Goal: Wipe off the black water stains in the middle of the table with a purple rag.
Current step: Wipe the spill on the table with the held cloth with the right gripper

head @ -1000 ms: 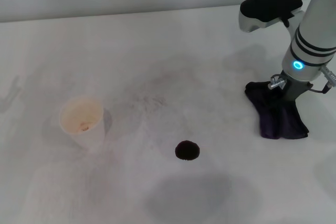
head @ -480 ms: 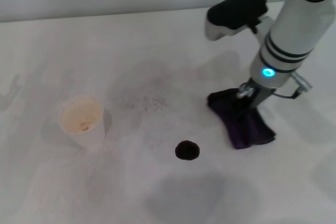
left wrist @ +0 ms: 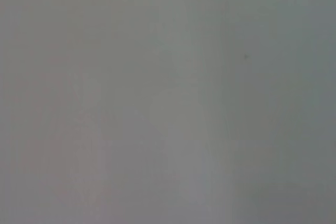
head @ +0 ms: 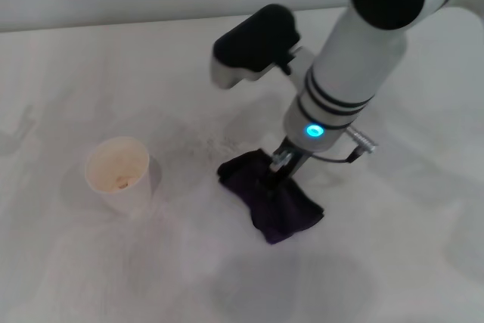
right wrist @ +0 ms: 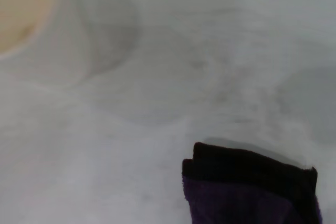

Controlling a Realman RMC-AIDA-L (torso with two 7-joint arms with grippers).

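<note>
The purple rag (head: 272, 198) lies flat on the white table (head: 393, 262) near its middle, where the black blot showed before; the blot is hidden under it. My right gripper (head: 274, 174) presses down on the rag's middle, shut on the purple rag. In the right wrist view the rag's dark edge (right wrist: 252, 190) shows against the table. My left gripper is out of view; the left wrist view shows only blank grey.
A white paper cup (head: 119, 173) stands upright on the table to the left of the rag; its rim also shows in the right wrist view (right wrist: 21, 9). Faint grey speckles (head: 215, 141) mark the table behind the rag.
My right arm has dragged the rag leftward across the table from the right side to the middle. The rag now covers the black blot.
</note>
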